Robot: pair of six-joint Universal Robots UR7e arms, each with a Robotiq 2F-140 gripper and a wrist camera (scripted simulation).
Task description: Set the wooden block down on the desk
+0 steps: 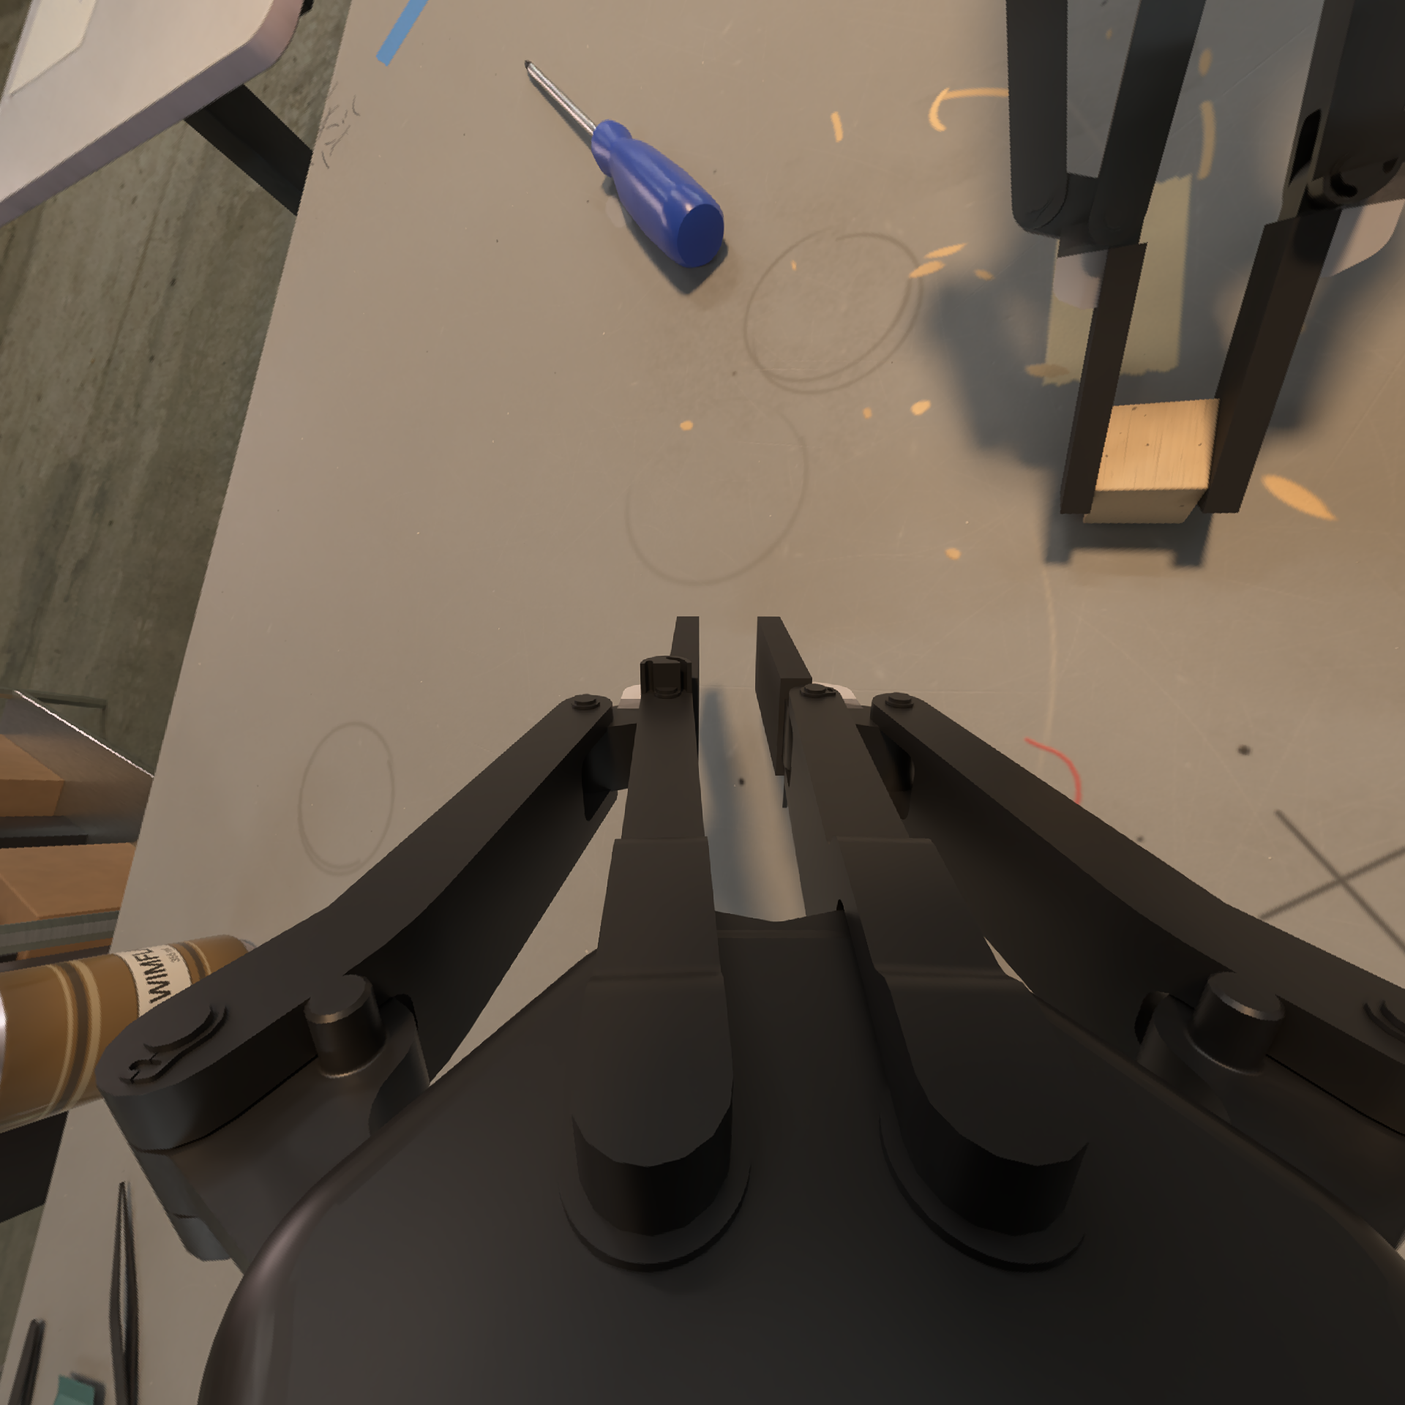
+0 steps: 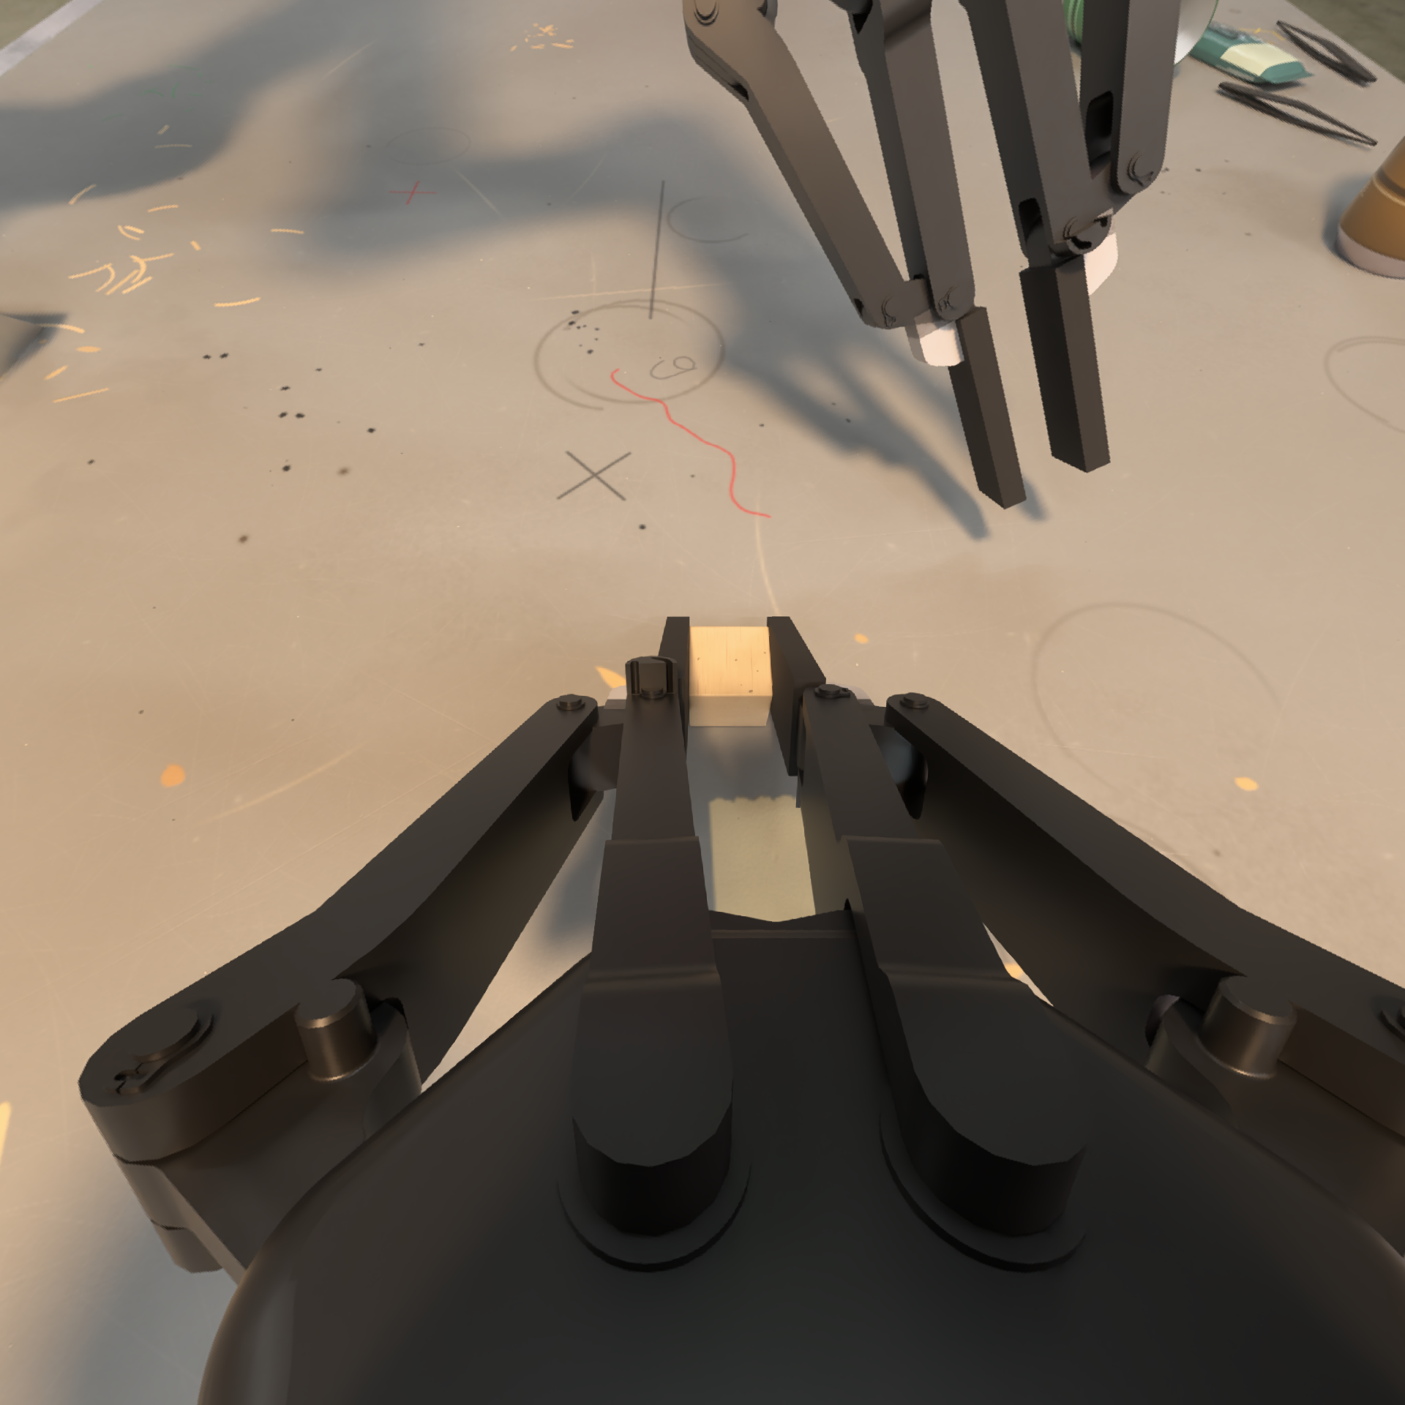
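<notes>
My right hand grips the wooden block just above the table (shadow directly beneath). My left hand hangs nearly closed, empty, near the blue screwdriver.

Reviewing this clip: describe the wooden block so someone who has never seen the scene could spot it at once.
Start from the grey desk with its faint pencilled circles and scattered pale shavings. Beside the blue-handled screwdriver, the right gripper reaches down, and the wooden block sits pinched between its dark fingers. It is the only pale, squarish piece of wood there, with visible grain.
</notes>
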